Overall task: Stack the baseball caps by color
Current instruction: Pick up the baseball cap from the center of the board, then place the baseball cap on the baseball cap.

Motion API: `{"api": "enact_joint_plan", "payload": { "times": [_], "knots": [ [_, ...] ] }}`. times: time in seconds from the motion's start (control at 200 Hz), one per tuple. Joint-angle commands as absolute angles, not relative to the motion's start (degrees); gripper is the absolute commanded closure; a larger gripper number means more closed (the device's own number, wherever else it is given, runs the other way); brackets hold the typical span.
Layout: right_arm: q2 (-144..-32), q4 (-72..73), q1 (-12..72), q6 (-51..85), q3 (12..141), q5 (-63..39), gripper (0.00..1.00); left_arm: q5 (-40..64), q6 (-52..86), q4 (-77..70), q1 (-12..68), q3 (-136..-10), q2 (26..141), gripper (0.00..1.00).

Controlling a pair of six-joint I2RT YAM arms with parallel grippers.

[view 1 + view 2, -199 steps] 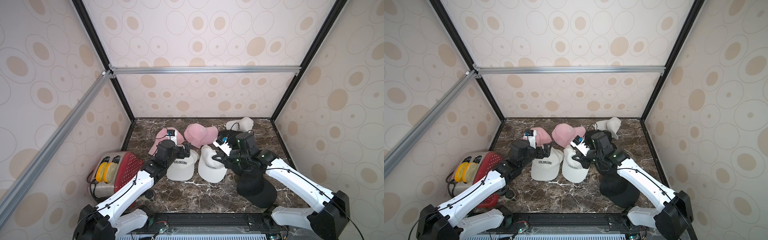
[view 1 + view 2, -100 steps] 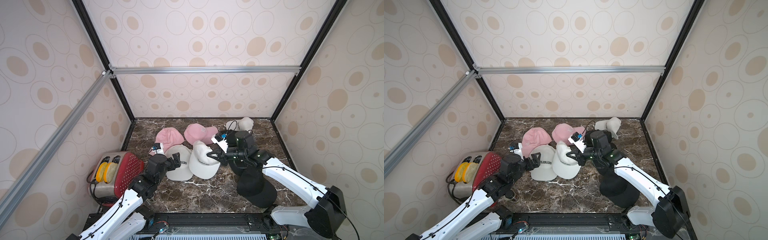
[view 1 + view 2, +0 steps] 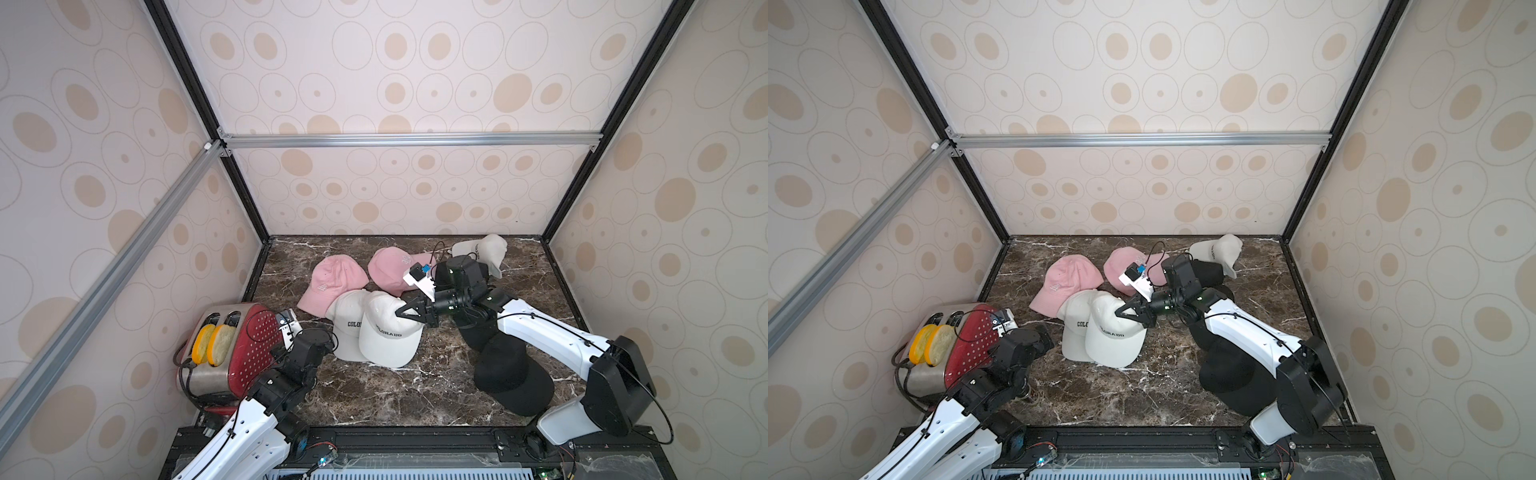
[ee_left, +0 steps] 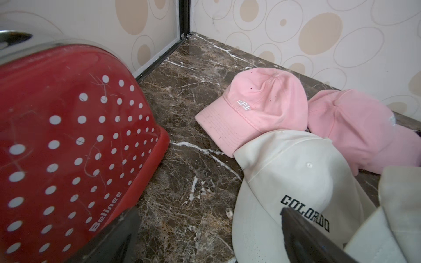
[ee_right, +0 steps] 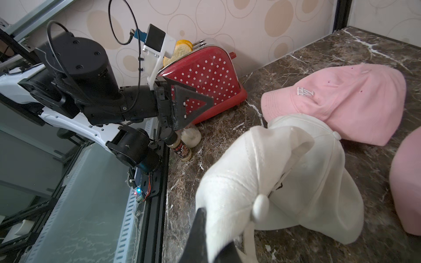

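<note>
My right gripper (image 3: 404,312) is shut on the crown of a white "COLORADO" cap (image 3: 388,334), pinching the fabric (image 5: 239,173). That cap lies partly over a second white cap (image 3: 347,326). A third white cap (image 3: 482,249) sits at the back right. Two pink caps (image 3: 332,282) (image 3: 390,268) lie behind the white pair. Black caps (image 3: 513,376) are stacked under the right arm. My left gripper (image 4: 211,239) stands open and holds nothing, well above the marble between the toaster and the white caps.
A red polka-dot toaster (image 3: 245,340) with bread in its slots stands at the front left by the wall. Two small bottles (image 5: 185,145) stand beside it near the table's front edge (image 5: 166,182). The enclosure's walls close in three sides.
The left arm has pulled back from over the caps toward the front left, beside the toaster. The right gripper has carried its white cap leftward onto the other white cap.
</note>
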State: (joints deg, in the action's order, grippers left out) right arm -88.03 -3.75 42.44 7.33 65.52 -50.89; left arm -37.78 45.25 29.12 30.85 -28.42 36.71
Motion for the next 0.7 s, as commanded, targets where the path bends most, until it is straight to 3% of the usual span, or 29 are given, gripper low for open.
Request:
{"api": "enact_joint_plan", "payload": {
  "times": [0.0, 0.275, 0.696],
  "knots": [
    [-91.0, -1.6, 43.7, 7.7, 68.8, -53.6, 1.0, -41.1, 46.8, 32.1, 30.8, -30.6, 36.9, 0.01],
    [-102.2, -1.2, 45.4, 7.4, 78.6, -57.8, 1.0, -43.5, 46.8, 32.6, 30.8, -27.9, 35.2, 0.01],
    [-117.4, -18.4, 45.9, -1.9, 96.5, -67.2, 0.99, -30.2, 42.8, 25.1, 30.8, -27.4, 34.4, 0.01]
  ]
}}
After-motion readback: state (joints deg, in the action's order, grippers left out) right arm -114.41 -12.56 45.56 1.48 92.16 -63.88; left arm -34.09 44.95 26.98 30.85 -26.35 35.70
